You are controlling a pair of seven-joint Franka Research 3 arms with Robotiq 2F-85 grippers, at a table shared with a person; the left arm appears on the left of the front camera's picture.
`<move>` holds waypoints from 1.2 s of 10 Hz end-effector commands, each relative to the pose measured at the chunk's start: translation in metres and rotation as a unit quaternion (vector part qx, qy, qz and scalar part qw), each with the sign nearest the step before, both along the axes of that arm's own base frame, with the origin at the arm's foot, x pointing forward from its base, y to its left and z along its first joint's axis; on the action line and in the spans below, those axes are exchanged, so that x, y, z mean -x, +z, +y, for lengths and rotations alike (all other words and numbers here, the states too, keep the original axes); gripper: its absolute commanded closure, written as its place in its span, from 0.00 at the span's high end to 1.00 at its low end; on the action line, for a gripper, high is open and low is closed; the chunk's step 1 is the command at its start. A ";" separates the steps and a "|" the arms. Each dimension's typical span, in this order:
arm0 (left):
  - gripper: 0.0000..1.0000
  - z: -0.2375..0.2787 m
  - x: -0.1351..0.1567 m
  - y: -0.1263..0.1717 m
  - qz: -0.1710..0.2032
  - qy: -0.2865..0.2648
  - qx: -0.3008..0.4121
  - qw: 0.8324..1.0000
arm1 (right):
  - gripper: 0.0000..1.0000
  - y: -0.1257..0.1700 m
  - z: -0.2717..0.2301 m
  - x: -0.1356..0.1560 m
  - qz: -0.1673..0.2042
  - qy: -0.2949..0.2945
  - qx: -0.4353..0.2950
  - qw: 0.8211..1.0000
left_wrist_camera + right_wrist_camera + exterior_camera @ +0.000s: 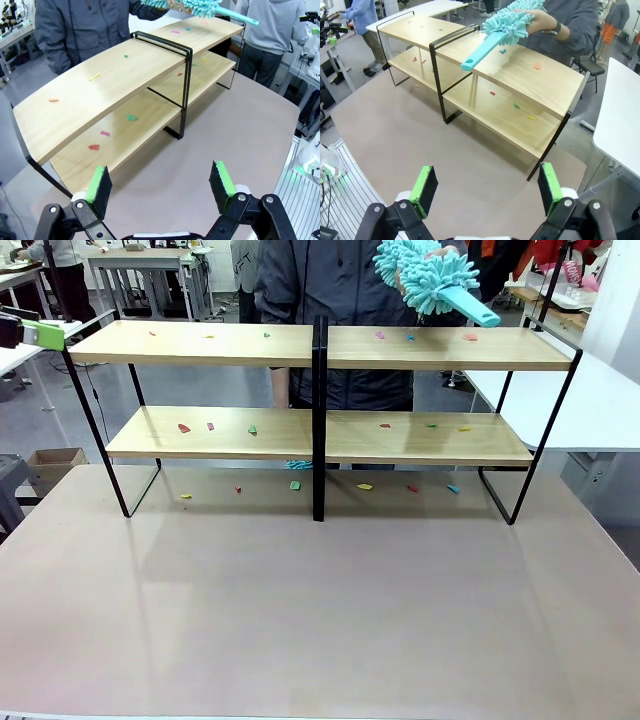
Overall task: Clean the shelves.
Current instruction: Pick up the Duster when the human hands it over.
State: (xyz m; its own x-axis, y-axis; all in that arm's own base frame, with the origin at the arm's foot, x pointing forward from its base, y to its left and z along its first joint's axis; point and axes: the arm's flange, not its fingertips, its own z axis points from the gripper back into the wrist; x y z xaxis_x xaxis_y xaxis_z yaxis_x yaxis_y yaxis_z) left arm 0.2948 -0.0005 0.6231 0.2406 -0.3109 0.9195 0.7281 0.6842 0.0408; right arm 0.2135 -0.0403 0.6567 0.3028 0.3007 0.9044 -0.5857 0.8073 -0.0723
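Light wooden two-tier shelves [230, 343], thin black frame, dotted with coloured scraps [184, 427]. Sitting at 12 o'clock, clear of wide-open left gripper [159, 172] and right gripper [486, 172].

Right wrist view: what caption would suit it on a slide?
Open right claw faces the scrap-strewn shelves while a person's hand holds a teal duster above them.
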 end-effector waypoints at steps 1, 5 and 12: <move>1.00 -0.001 -0.001 -0.001 0.004 -0.003 0.005 1.000 | 1.00 -0.030 0.004 0.015 0.002 -0.010 -0.016 1.000; 1.00 -0.001 -0.001 -0.001 0.004 -0.003 0.005 1.000 | 1.00 -0.036 -0.004 0.012 0.010 -0.024 -0.028 0.999; 1.00 -0.001 -0.001 -0.001 0.004 -0.003 0.005 1.000 | 1.00 -0.003 -0.012 -0.001 0.009 -0.018 -0.017 1.000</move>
